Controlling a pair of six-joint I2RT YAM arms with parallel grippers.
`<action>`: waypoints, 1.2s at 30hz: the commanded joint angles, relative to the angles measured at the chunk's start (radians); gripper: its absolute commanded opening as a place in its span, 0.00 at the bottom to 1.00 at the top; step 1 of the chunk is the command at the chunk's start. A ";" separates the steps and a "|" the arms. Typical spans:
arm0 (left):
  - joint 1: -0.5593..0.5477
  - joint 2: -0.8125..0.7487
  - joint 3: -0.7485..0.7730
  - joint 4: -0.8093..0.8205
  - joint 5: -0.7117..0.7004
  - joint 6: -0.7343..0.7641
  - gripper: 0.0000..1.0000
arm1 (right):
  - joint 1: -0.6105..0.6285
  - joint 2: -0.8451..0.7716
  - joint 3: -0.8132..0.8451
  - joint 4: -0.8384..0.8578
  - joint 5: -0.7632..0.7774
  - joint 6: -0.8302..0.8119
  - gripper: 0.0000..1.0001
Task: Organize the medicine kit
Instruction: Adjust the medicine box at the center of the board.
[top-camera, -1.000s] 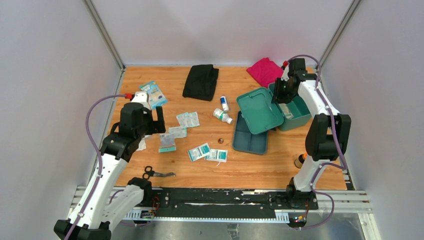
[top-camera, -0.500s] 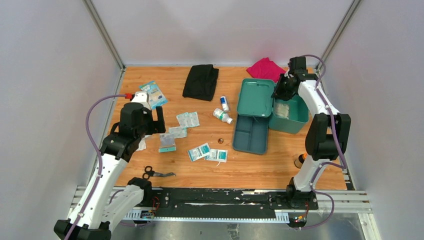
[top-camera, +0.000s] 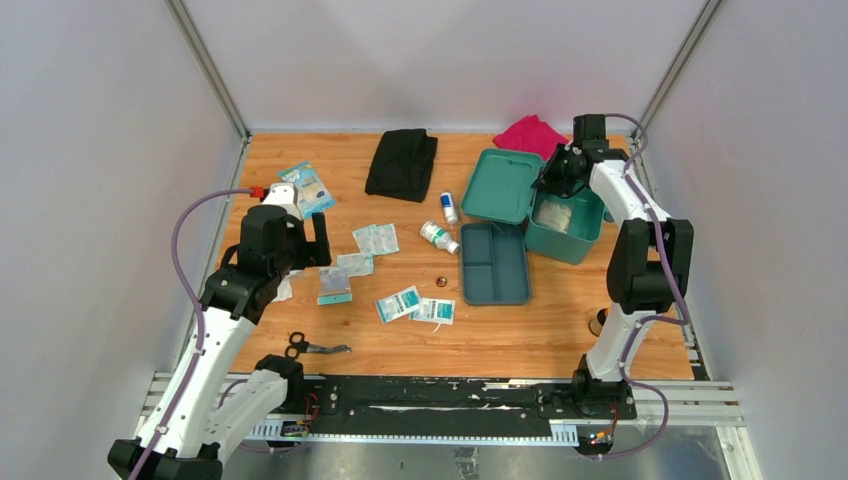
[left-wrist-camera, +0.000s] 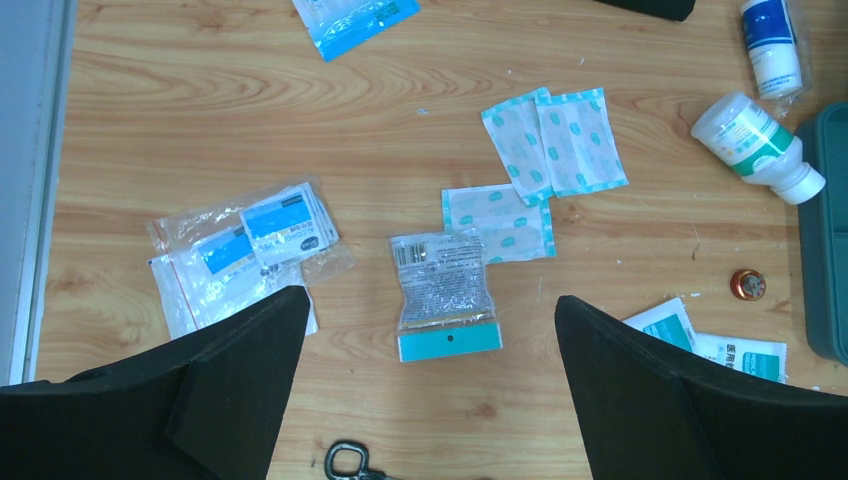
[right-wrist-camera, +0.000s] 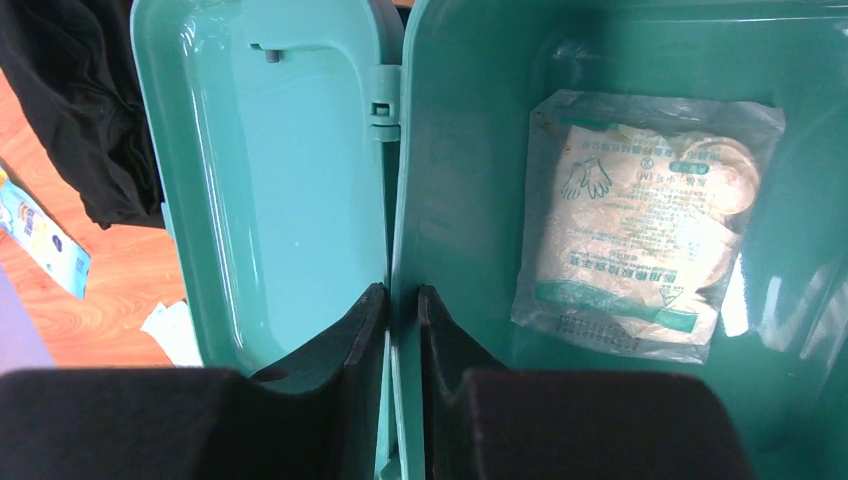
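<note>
The kit stands at the far right of the table, close to the right wall. Its lid is thrown open to the left, lying nearly flat. The right gripper reaches down at the hinge side, its fingers narrowed onto the box's rim, one inside the box and one on the lid side. A packet of gloves lies on the box floor. The pink cloth sits just behind the lid at the far edge, and the black cloth lies to the lid's left. The tray lies flat on the wood just in front of the lid, its right edge beside the box. One bottle lies just beside the tray's far left corner; another bottle is near the lid's left edge. A small brown cap sits left of the tray. Bare wood runs in front of the tray to the near rail. The left gripper hangs wide open and holds nothing, above a sachet. Plasters lie beyond the sachet, a zip bag to its left and wipe packets to its right. Scissors lie near the front edge.
</note>
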 joint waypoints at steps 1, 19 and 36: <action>0.009 -0.002 -0.009 0.005 0.008 0.015 1.00 | 0.051 0.016 -0.003 0.033 -0.046 0.043 0.18; 0.009 -0.003 -0.009 0.004 0.008 0.015 1.00 | 0.091 -0.125 -0.016 -0.006 0.175 -0.080 0.52; 0.009 -0.005 -0.008 0.004 -0.028 0.008 1.00 | 0.191 -0.501 -0.211 -0.004 0.108 -0.237 0.63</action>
